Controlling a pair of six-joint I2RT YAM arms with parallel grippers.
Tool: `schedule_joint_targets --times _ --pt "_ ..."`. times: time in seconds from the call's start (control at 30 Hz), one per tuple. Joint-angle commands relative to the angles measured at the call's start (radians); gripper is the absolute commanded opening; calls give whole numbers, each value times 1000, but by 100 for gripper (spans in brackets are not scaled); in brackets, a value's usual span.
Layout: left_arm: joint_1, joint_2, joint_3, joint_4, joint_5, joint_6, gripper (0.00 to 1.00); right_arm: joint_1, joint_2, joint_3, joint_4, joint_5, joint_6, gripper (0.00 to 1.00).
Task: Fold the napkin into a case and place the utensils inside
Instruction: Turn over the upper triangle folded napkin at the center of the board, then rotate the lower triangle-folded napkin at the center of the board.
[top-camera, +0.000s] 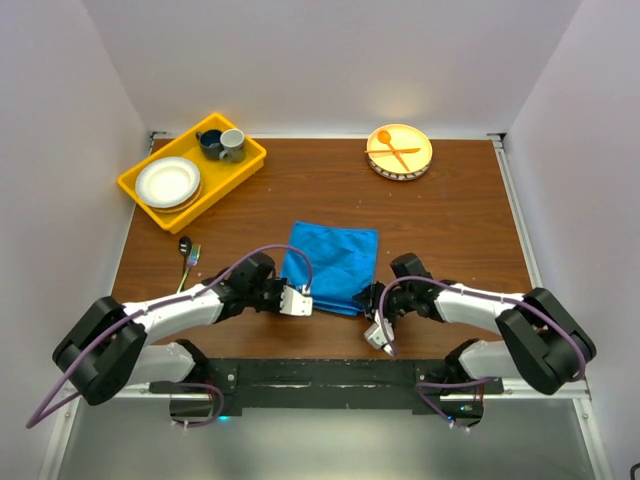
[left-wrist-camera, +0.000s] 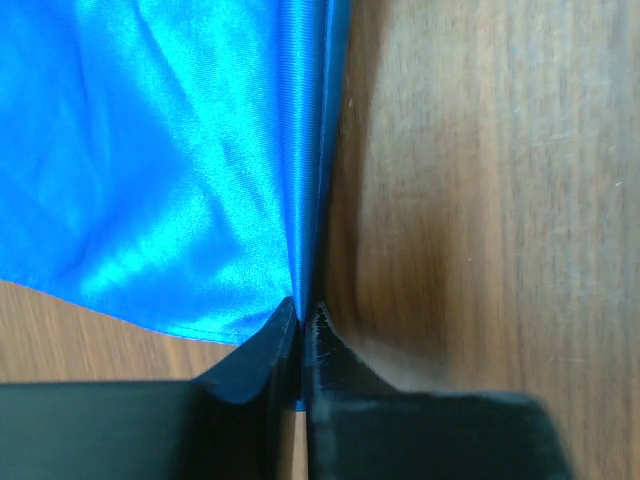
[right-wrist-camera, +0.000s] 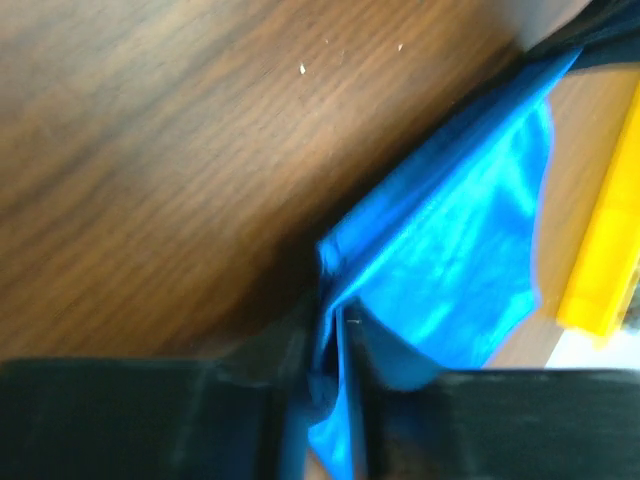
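The bright blue napkin (top-camera: 332, 262) lies in the middle of the brown table (top-camera: 455, 215), roughly square with a wrinkled near edge. At its near left corner my left gripper (top-camera: 304, 295) pinches the cloth; in the left wrist view the jaws (left-wrist-camera: 305, 308) are pressed together on the napkin (left-wrist-camera: 150, 150) edge. My right gripper (top-camera: 371, 299) is at the near right corner. There its jaws (right-wrist-camera: 338, 320) stand slightly parted with the napkin (right-wrist-camera: 470, 230) hem loose between them. The metal spoon and fork (top-camera: 187, 251) lie at the table's left edge.
A yellow tray (top-camera: 252, 160) at the back left holds white plates (top-camera: 167, 182) and two cups (top-camera: 222, 144). A yellow plate (top-camera: 420, 165) at the back right carries an orange plastic spoon and fork (top-camera: 392, 148). White walls close in the table on three sides.
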Motion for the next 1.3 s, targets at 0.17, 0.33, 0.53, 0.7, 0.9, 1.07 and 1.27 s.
schedule_joint_targets --times 0.17,0.33,0.53,0.7,0.9,1.07,1.27 --pt "-1 -38 78 -254 -15 -33 53 -6 -190 102 -338 73 39 76" --pt "20 -150 196 -411 118 -88 67 -6 -327 233 -464 91 344 80" --pt "187 -100 288 -420 256 -301 56 -72 -137 473 -373 203 940 70" --pt "209 -58 300 -283 204 -508 40 -170 174 684 -372 188 1281 53" --pt "194 54 360 -337 255 -507 27 -205 393 846 -398 243 1430 40" --pt "177 114 340 -356 163 -429 19 -208 484 874 -436 269 1453 35" --pt "174 160 305 -331 129 -398 18 -208 561 876 -481 284 1446 34"
